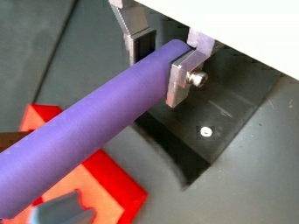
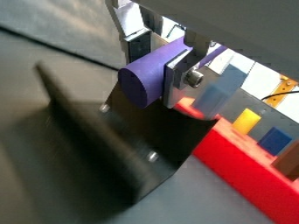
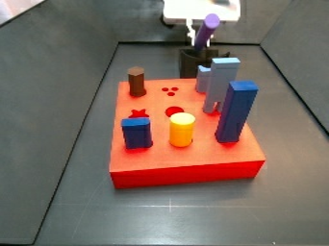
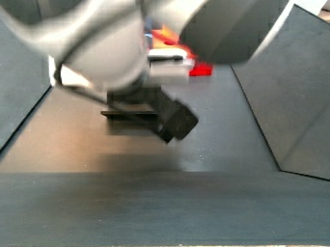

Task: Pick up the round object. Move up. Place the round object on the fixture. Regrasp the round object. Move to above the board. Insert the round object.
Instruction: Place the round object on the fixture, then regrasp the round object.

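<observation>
Two silver fingers (image 1: pixel 177 74) of the gripper (image 1: pixel 162 54) are clamped on one end of the round object (image 1: pixel 82 131), which hangs just above the fixture (image 2: pixel 111 149) in both wrist views. Beside the fixture sits the board (image 3: pixel 180 154), carrying blue blocks (image 3: pixel 236 110).

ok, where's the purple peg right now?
In both wrist views the purple peg is clamped in the claw, just above the fixture, behind the red board.
</observation>
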### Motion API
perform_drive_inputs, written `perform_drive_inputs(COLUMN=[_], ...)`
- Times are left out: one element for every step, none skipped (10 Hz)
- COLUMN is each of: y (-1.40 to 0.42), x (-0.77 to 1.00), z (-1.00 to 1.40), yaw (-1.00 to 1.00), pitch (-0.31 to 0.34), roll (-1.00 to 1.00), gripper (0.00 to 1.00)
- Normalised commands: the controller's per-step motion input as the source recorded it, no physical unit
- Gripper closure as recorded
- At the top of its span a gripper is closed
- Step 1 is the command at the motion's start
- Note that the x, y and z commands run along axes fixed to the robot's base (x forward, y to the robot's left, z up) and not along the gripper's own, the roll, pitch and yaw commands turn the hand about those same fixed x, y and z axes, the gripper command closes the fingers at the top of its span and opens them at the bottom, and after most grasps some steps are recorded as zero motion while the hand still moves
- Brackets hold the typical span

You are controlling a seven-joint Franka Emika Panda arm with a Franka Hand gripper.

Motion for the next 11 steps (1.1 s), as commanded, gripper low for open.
perform_drive_inputs(y=[0.12, 0.11, 0.09, 0.07, 0.06, 0.00, 0.00, 0.00, 0.00, 0.00, 0.00], x=[0.18, 0.16, 0.13, 0.11, 0.08, 0.00, 0.00, 0.00, -0.02, -0.03, -0.03], z=[-0.99, -0.87, -0.68, -0.46, -0.45, 0.00, 1.00, 1.00, 1.00, 1.00, 1.00], yaw=[-0.10, -0.10, -0.09, -0.09, -0.08, 0.00, -0.02, -0.02, -0.01, 0.00, 0.00], pitch=[0.023, 0.018, 0.017, 0.006, 0.004, 0.000, 0.020, 0.020, 0.026, 0.031, 0.034], roll=[-0.20, -0.19, -0.17, -0.16, -0.12, 0.00, -0.03, -0.03, 0.00, 0.04, 0.05], gripper=[1.00, 1.00, 1.00, 1.00, 1.00, 0.00, 0.00, 0.00, 0.00, 0.00, 0.00])
